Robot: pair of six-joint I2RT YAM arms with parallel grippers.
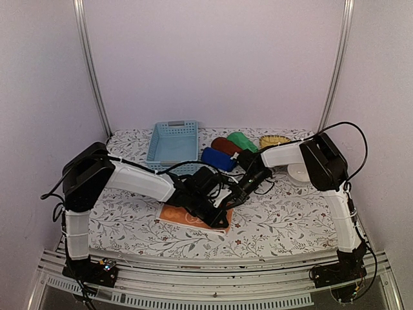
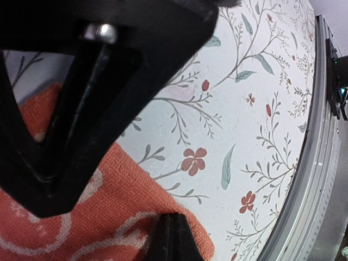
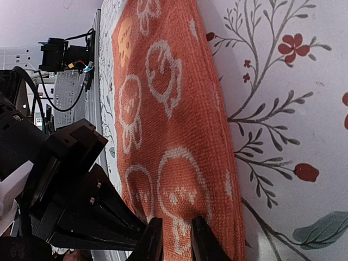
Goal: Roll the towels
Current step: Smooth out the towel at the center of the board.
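A spread towel (image 1: 187, 216) lies on the surface (image 1: 284, 223) near the middle, with the left tool (image 1: 218, 218) over its right part and the right tool (image 3: 175, 234) at its right edge. Behind it a basket (image 1: 172, 141) stands far and left of centre. To the basket's right, three rolled towels (image 1: 218, 159) lie side by side, with a woven tray (image 1: 274, 139) right of them at the far edge.

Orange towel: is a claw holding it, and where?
The right gripper seems to pinch the orange towel near one edge; the left gripper stands open over it, gripping nothing.
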